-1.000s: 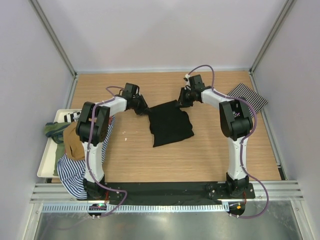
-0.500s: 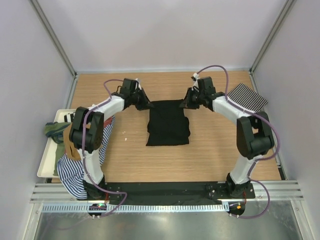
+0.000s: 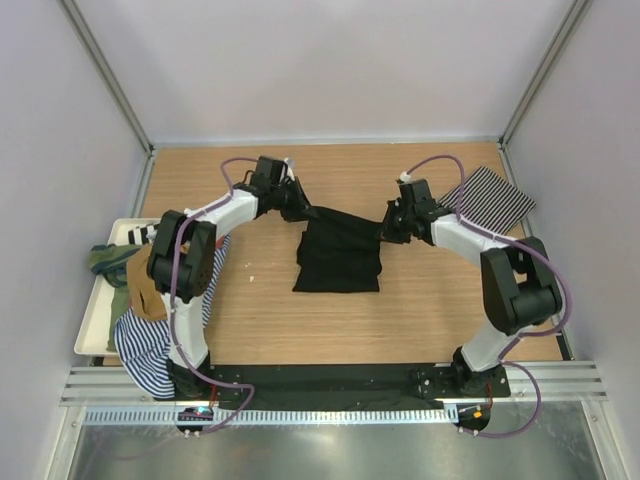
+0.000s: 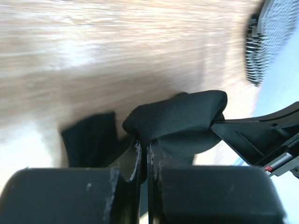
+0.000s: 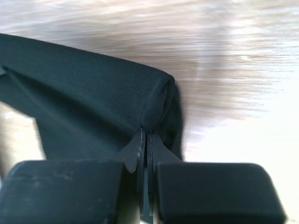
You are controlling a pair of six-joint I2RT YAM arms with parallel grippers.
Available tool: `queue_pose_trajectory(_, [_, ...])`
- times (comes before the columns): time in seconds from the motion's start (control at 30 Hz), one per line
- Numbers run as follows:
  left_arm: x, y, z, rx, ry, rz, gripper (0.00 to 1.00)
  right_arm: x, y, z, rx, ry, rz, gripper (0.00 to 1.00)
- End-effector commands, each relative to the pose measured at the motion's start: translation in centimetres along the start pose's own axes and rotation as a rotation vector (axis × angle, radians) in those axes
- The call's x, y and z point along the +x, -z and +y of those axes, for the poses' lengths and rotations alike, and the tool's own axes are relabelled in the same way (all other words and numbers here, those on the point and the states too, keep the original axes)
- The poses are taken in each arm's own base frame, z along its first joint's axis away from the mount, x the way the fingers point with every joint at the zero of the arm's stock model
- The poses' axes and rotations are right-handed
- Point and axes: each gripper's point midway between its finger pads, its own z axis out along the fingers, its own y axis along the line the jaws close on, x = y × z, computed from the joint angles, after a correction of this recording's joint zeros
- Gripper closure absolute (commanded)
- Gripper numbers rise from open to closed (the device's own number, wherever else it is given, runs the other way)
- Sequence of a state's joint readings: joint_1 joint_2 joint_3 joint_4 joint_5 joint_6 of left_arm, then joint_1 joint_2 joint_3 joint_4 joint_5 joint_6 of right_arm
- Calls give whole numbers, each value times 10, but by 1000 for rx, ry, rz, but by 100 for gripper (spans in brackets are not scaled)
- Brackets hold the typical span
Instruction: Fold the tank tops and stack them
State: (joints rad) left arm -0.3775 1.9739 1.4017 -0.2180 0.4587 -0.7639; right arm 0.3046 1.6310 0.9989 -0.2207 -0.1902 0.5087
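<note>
From above, the black tank top (image 3: 338, 258) lies in the middle of the wooden table (image 3: 420, 310), with its far edge lifted off the wood. The left gripper (image 3: 300, 208) is at its far left corner and the right gripper (image 3: 385, 228) at its far right corner, and the cloth hangs between them. A finely striped tank top (image 3: 490, 197) lies flat, well to the right of the black one. Far to its left, a white tray (image 3: 92, 325) holds tan (image 3: 145, 285), green (image 3: 105, 258) and blue-and-white striped (image 3: 145, 345) tops in a heap.

On the left wrist camera, the left gripper (image 4: 144, 145) has its jaws pressed together on a bunched fold of the black tank top (image 4: 180, 119), which bulges out just past the fingertips. The right gripper (image 4: 254, 133) pinches the same cloth on the right.

On the right wrist camera, the right gripper (image 5: 145, 139) is clamped on a folded corner of the black tank top (image 5: 88, 93). The cloth spreads away to the left of the jaws.
</note>
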Motion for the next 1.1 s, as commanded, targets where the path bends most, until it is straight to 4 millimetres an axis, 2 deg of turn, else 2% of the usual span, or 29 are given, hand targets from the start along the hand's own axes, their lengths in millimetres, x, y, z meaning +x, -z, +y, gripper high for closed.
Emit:
queue_pose_trajectory(0.0, [-10, -10, 7, -23, -24, -4, 100, -11, -24, -10, 52, -5, -25, 98])
queue_pose_trajectory(0.07, [-10, -19, 16, -49, -30, 1, 100, -16, -32, -11, 63, -4, -25, 98])
queue_pose_trajectory(0.1, [-14, -21, 15, -49, -41, -7, 100, -26, -33, -8, 63, -2, -44, 97])
queue_pose_trajectory(0.13, [-15, -23, 17, -56, -41, -6, 100, -26, -38, -10, 73, -5, -40, 96])
queue_pose_trajectory(0.17, [-15, -29, 26, -80, -42, -4, 100, -30, -40, -10, 78, -4, -48, 94])
queue_pose_trajectory(0.2, [-19, -29, 23, -79, -48, -10, 100, -39, -40, -7, 80, -2, -68, 88])
queue_pose_trajectory(0.4, [-21, -25, 24, -89, -49, -31, 100, -66, -31, 11, 28, 30, -146, 87])
queue_pose_trajectory(0.57, [-23, -19, 18, -76, -60, -53, 100, -74, -24, 19, -1, 54, -181, 88])
queue_pose_trajectory(0.73, [-31, -14, 22, -100, -52, -101, 100, -79, -32, 21, -8, 66, -185, 85])
queue_pose_trajectory(0.77, [-30, -15, 25, -104, -46, -100, 100, -79, -36, 19, -2, 63, -183, 84])
queue_pose_trajectory(0.8, [-30, -16, 24, -101, -46, -100, 99, -81, -37, 20, 4, 64, -183, 78])
queue_pose_trajectory(0.87, [-30, -21, 25, -95, -42, -89, 71, -81, -43, 13, 28, 53, -172, 63])
queue_pose_trajectory(0.93, [-31, -17, 20, -81, -50, -86, 59, -81, -39, 16, 25, 53, -175, 56])
queue_pose_trajectory(1.0, [-33, -4, 15, -87, -64, -116, 51, -79, -32, 15, 27, 49, -185, 43])
queue_pose_trajectory(1.03, [-34, 2, 12, -89, -71, -126, 43, -81, -24, 17, 24, 52, -197, 40])
queue_pose_trajectory(1.07, [-31, 7, 16, -109, -73, -133, 40, -79, -20, 17, 20, 54, -192, 39])
